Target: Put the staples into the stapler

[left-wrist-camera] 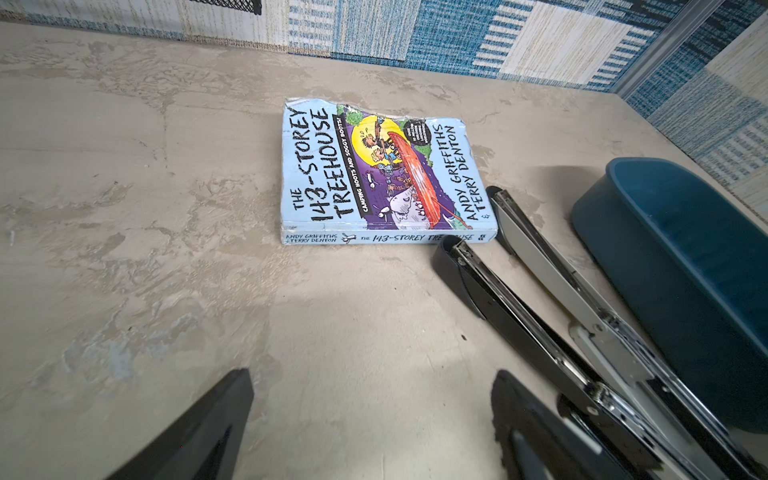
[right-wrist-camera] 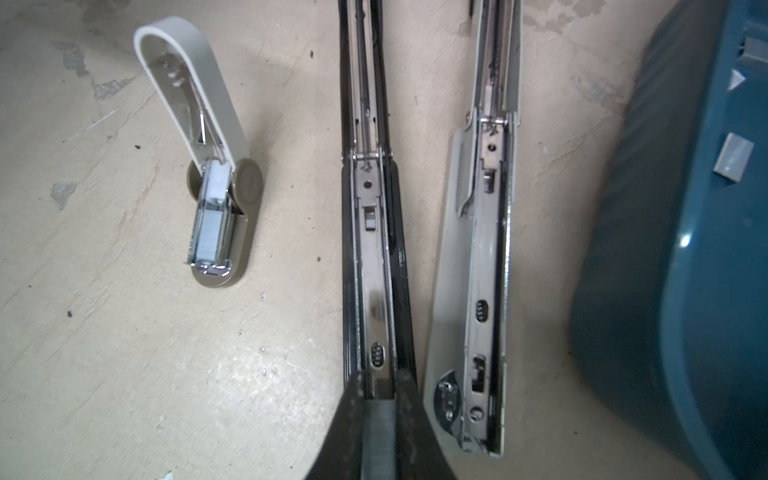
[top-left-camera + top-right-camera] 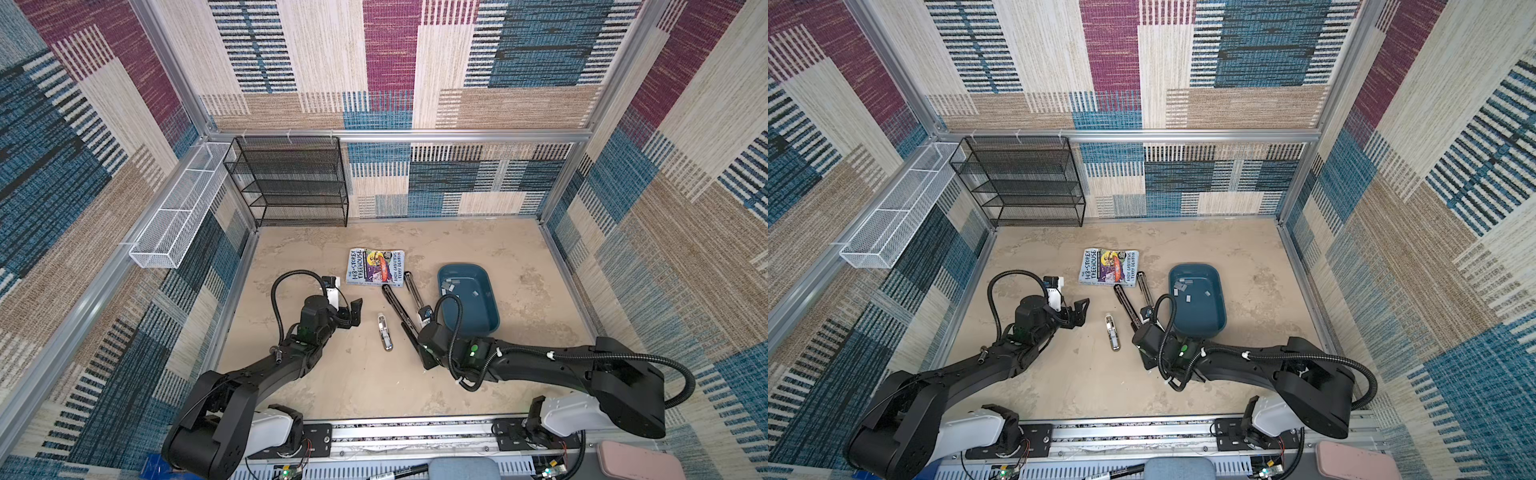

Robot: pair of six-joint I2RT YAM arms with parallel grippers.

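Three staplers lie open on the table. A small beige stapler (image 3: 385, 332) (image 2: 216, 187) has a silver strip in its magazine. A long black stapler (image 3: 399, 309) (image 2: 374, 249) and a long grey stapler (image 3: 413, 291) (image 2: 486, 270) lie side by side. Loose staples (image 3: 451, 284) (image 2: 733, 158) sit in the blue tray (image 3: 473, 316). My right gripper (image 2: 379, 388) is shut on a ribbed grey strip of staples (image 2: 376, 436), at the near end of the black stapler's channel. My left gripper (image 3: 355, 313) (image 1: 374, 415) hangs open and empty, left of the small stapler.
A paperback book (image 3: 376, 266) (image 1: 374, 174) lies just beyond the staplers' far ends. A black mesh shelf (image 3: 291, 183) stands at the back left, with a white mesh basket (image 3: 178, 216) on the left wall. Carpeted walls close in the table.
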